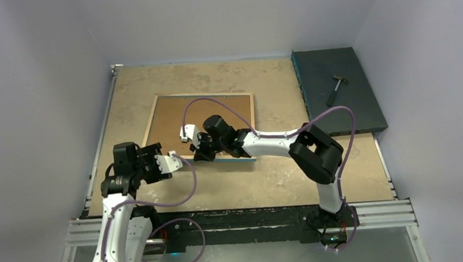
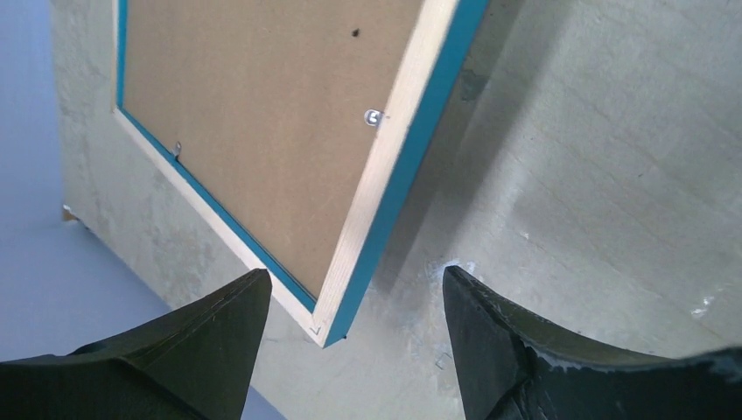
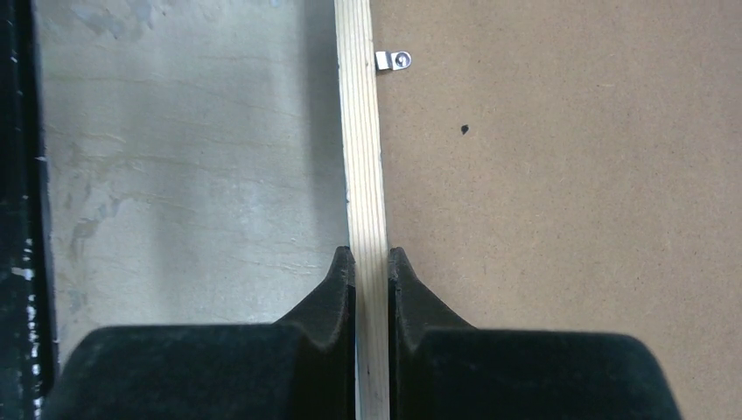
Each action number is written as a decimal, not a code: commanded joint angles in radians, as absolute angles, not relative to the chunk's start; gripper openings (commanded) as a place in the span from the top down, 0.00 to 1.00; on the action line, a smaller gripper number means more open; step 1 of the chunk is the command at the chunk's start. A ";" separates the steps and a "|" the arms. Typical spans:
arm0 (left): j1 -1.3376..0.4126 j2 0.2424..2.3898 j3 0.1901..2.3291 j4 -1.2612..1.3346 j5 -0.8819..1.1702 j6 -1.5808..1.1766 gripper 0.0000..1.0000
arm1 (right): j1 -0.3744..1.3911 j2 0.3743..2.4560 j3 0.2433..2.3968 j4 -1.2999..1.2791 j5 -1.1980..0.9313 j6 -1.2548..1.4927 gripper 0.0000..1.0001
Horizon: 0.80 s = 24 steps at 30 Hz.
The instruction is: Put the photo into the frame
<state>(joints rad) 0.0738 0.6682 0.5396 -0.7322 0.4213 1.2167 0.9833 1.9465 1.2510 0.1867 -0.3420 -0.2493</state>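
Note:
The frame (image 1: 150, 125) is face down, its near side held up off the table, its pale wood back up and a blue edge showing along its near side. The brown backing board (image 1: 216, 114) fills it. My right gripper (image 1: 201, 151) is shut on the frame's near rail (image 3: 363, 157), one finger on each side. My left gripper (image 1: 173, 162) is open and empty, just off the frame's near left corner (image 2: 325, 328), which shows between its fingers. The photo is not in view.
A dark teal slab (image 1: 322, 71) with a small hammer (image 1: 337, 88) lies at the back right. Small metal clips (image 3: 392, 59) sit along the frame's inner edge. Walls close the table on three sides.

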 commanded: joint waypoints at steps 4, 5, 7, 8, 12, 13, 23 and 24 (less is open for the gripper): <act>0.077 0.509 0.410 -0.592 0.482 1.534 0.30 | 0.944 1.846 1.305 0.260 -0.432 -0.137 1.00; 0.078 0.490 0.387 -0.546 0.484 1.549 0.30 | 0.943 1.841 1.309 0.257 -0.435 -0.137 1.00; 0.078 0.470 0.354 -0.485 0.495 1.587 0.30 | 0.942 1.833 1.312 0.256 -0.443 -0.131 1.00; 0.078 0.468 0.344 -0.466 0.503 1.606 0.30 | 0.942 1.830 1.314 0.257 -0.448 -0.128 1.00; 0.078 0.510 0.324 -0.421 0.511 1.668 0.30 | 0.936 1.819 1.327 0.251 -0.460 -0.118 1.00; 0.078 0.518 0.320 -0.413 0.508 1.674 0.30 | 0.936 1.818 1.333 0.246 -0.462 -0.117 1.00; 0.073 0.602 0.242 -0.062 0.495 1.604 0.39 | 0.934 1.819 1.385 0.199 -0.495 -0.113 1.00; 0.070 0.613 0.247 -0.056 0.490 1.600 0.43 | 0.933 1.818 1.390 0.193 -0.495 -0.112 1.00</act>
